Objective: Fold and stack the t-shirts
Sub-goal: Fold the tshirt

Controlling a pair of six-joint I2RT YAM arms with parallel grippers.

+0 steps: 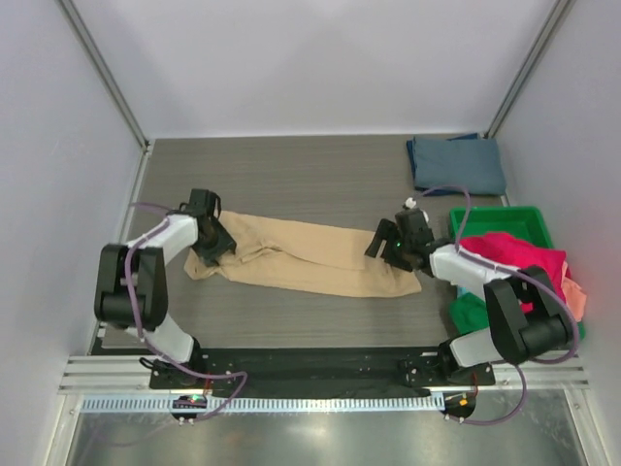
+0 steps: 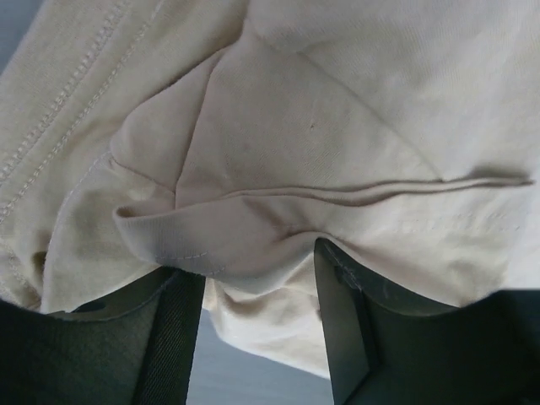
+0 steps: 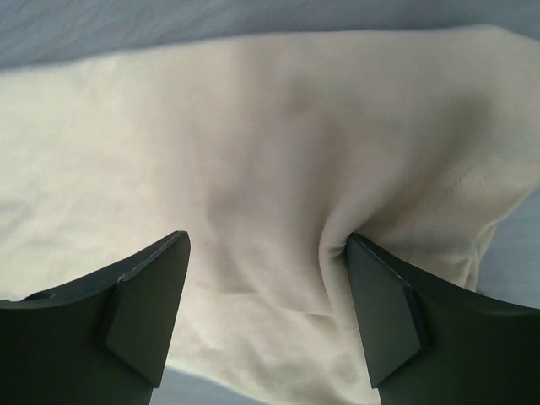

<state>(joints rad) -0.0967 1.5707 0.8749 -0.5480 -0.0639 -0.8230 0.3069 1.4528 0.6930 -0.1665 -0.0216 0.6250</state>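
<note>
Tan t-shirt (image 1: 310, 257) lying lengthwise across my tabletop (image 1: 291, 184).
I see the left gripper (image 2: 257, 263) and right gripper (image 3: 268, 242) at its ends, jaws spread, pinching nothing.

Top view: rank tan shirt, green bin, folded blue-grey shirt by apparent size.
1-2. tan shirt and green bin: too close to rank, and the bin is partly covered.
3. folded blue-grey shirt: clearly smallest.

White-and-black jointed links make up the left arm (image 1: 146, 282) and right arm (image 1: 505, 311), both bolted to a black base plate (image 1: 310, 364), with lilac cables (image 1: 469, 209) looping off each. The left end effector (image 2: 253, 270) and right end effector (image 3: 268, 245) carry dark, matte, wedge-shaped fingers (image 3: 143, 312).
</note>
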